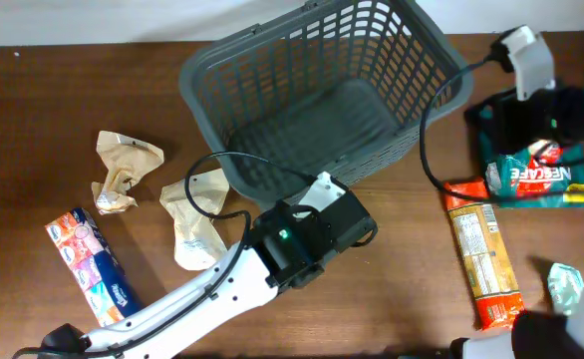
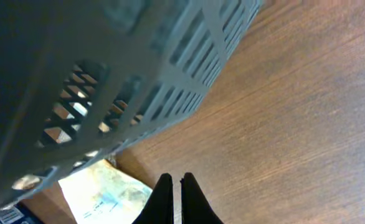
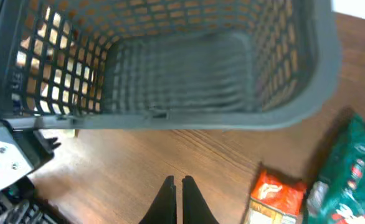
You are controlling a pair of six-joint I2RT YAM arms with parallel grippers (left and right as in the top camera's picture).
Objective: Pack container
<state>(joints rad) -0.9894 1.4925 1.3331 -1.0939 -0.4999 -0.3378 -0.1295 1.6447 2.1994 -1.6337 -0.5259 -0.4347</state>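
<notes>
Both my grippers are pinched to a slit, holding nothing. My left gripper (image 2: 172, 198) sits low over the table (image 2: 294, 124), just beside the basket (image 2: 108, 81), and its camera sees the slotted wall from outside. My right gripper (image 3: 175, 198) hangs before the rim, and that camera looks down onto the basket's floor. Overhead adds the layout: paper bags (image 1: 123, 170) left of the basket, green coffee packet (image 1: 536, 178) and orange packet (image 1: 483, 261) right.

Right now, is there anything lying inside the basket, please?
No, the basket holds nothing; its ribbed floor lies bare in the overhead view.
</notes>
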